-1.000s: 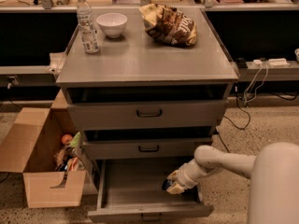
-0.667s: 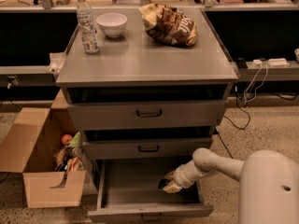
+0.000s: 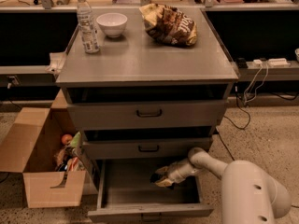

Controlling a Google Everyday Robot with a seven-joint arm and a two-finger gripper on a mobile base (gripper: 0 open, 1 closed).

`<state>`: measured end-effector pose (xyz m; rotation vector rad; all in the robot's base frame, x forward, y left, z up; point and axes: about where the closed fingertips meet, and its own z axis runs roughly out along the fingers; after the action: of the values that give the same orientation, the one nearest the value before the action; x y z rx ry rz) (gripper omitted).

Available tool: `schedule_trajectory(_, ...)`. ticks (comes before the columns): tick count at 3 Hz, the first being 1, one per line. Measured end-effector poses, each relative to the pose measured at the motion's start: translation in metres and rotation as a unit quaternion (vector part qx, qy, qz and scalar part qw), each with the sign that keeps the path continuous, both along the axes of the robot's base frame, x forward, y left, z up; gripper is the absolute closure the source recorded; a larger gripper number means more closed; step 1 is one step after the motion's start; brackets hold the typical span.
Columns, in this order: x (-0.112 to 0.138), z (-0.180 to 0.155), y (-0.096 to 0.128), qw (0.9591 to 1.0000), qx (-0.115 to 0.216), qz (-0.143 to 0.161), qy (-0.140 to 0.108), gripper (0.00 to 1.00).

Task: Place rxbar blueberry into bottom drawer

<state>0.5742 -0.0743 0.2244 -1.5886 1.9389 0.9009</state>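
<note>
The bottom drawer (image 3: pixel 140 212) of the grey cabinet is pulled open, and its bare floor shows. My gripper (image 3: pixel 161 178) is reached down inside it, low over the right half of the floor, with the white arm coming in from the lower right. A small dark shape sits at the gripper's tip. I cannot tell whether it is the rxbar blueberry, which does not show clearly anywhere else.
The two upper drawers (image 3: pixel 148 113) are shut or nearly shut. On the cabinet top stand a water bottle (image 3: pixel 87 23), a white bowl (image 3: pixel 111 24) and a brown chip bag (image 3: pixel 169 24). An open cardboard box (image 3: pixel 44 162) with items stands on the floor at the left. Cables lie at the right.
The gripper has moved left inside the bottom drawer, from its right side towards the middle. Nothing else has moved.
</note>
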Motion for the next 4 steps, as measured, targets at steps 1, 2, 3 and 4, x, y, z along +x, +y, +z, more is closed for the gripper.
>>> schedule_trajectory(1,0.0158,-0.0032,-0.0019,0.9999,0.007,-0.006,-0.011,0.60)
schedule_trajectory(2,0.0158,-0.0032,-0.0019,0.9999,0.007,-0.006,-0.011,0.38)
schedule_trajectory(3,0.0158,-0.0032,-0.0019,0.9999,0.007,-0.006,-0.011,0.15)
schedule_trajectory(4,0.0157,-0.0033,-0.0018,0.9999,0.007,-0.006,-0.011,0.00)
